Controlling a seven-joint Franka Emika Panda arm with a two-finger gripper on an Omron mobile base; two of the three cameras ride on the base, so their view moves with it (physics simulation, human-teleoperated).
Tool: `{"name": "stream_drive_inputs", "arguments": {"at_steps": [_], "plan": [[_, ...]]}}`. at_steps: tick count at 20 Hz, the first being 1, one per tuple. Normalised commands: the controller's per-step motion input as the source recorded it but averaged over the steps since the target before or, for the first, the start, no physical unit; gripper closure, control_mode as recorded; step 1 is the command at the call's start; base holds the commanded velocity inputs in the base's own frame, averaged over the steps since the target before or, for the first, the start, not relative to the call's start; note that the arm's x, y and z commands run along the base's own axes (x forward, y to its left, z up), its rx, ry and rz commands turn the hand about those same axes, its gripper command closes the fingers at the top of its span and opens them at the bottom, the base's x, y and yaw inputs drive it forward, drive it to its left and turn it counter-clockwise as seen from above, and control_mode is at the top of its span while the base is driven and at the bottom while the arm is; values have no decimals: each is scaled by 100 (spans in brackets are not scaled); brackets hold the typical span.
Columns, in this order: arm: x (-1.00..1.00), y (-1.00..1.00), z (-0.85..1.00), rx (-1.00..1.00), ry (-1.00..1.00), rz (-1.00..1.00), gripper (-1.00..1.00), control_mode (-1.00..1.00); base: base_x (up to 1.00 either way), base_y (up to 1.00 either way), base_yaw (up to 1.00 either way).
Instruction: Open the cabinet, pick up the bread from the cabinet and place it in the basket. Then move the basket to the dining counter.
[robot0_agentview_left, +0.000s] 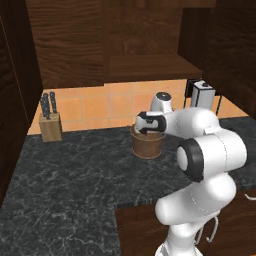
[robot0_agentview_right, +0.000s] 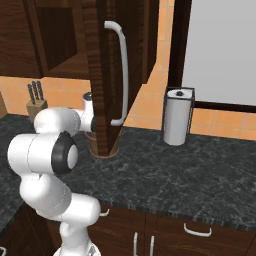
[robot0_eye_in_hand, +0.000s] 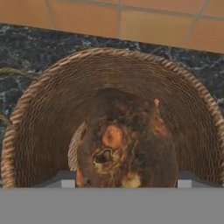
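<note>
Inside the basket (robot0_eye_in_hand: 39, 127), seen from the hand: one bread (robot0_eye_in_hand: 124, 148), a lumpy brown mass with darker patches, an orange-tan spot near its middle and a small dark hollow just below that. Looks large here, being close to the lens; lower part cut off at the bottom of the view. Either side of it, two pale finger tips (robot0_eye_in_hand: 65, 180), set wide apart with the bread between them; contact with the bread not readable, so gripped or merely straddled cannot be told.

One basket, round, brown, woven in fine rings, tapering downward, standing near the back edge of the black marbled worktop (robot0_agentview_left: 65, 170), close to the orange tiled wall. From the left base view, basket (robot0_agentview_left: 148, 145) partly covered by the gripper (robot0_agentview_left: 150, 131) reaching down into its mouth. From the right base view, basket (robot0_agentview_right: 106, 146) largely hidden behind the open cabinet door (robot0_agentview_right: 102, 75), dark wood grain, with one long silver bar handle (robot0_agentview_right: 122, 70).

Also on the worktop: one knife block (robot0_agentview_left: 50, 126) toward the back left, three dark handles sticking up; one paper towel roll (robot0_agentview_right: 177, 117) in a wire stand toward the back right.
</note>
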Motion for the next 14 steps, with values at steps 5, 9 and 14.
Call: {"name": "stream_drive_inputs", "arguments": {"at_steps": [5, 9, 14], "plan": [[34, 0, -36, 0, 1, 0, 100, -100, 0, 0, 0], [28, -3, -29, 0, 0, 0, 100, -100, 0, 0, 0], [29, 0, -28, 0, 0, 0, -100, -100, 0, 0, 0]]}}
